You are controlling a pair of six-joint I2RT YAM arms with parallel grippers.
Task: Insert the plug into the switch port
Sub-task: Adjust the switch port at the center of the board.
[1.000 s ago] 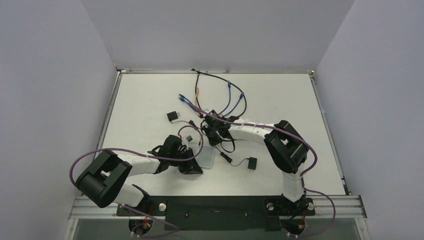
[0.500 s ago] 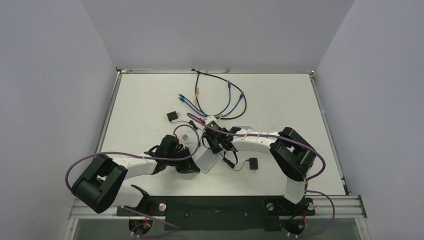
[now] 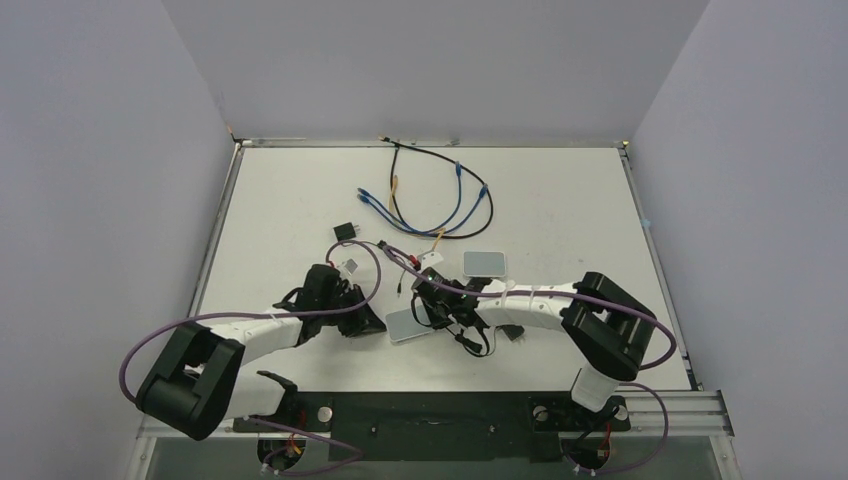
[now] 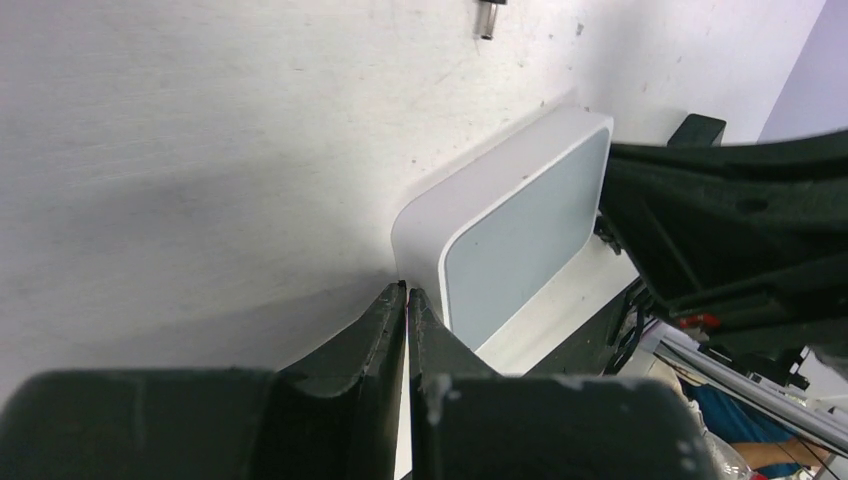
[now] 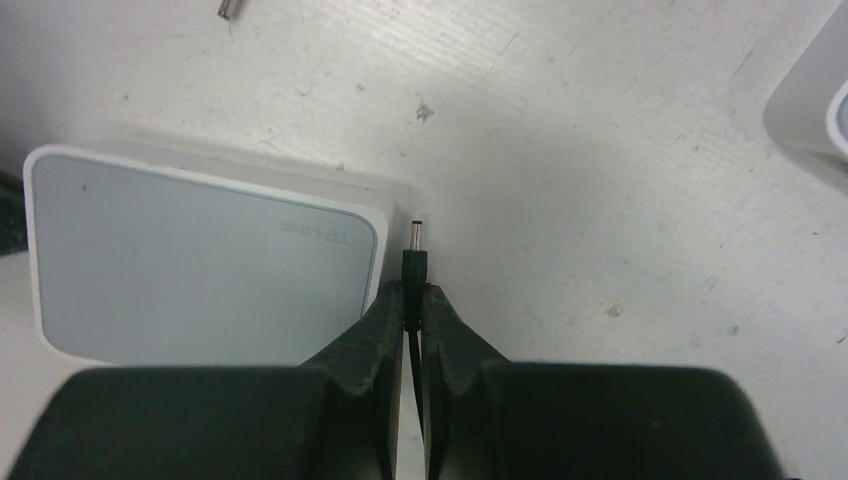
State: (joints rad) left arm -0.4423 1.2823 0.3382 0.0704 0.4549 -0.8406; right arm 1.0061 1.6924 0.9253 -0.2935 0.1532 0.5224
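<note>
A flat white box with a pale grey face (image 3: 405, 324) (image 5: 200, 270) (image 4: 520, 225) lies near the table's front. Its switch port does not show in any view. My right gripper (image 3: 440, 310) (image 5: 414, 292) is shut on a black barrel plug (image 5: 415, 258). The plug's metal tip pokes out just beside the box's right narrow edge, close to its corner. My left gripper (image 3: 375, 320) (image 4: 407, 292) is shut on nothing. Its tips rest against the box's opposite corner.
A second white box (image 3: 484, 263) (image 5: 815, 100) lies behind and to the right. A black adapter (image 3: 347, 229) and a bundle of blue and black cables (image 3: 430, 200) lie further back. Black cord loops (image 3: 470, 340) under the right arm.
My right gripper has come toward the table's front. The box has slid a little nearer and turned. The right arm has swung down, uncovering the second box.
</note>
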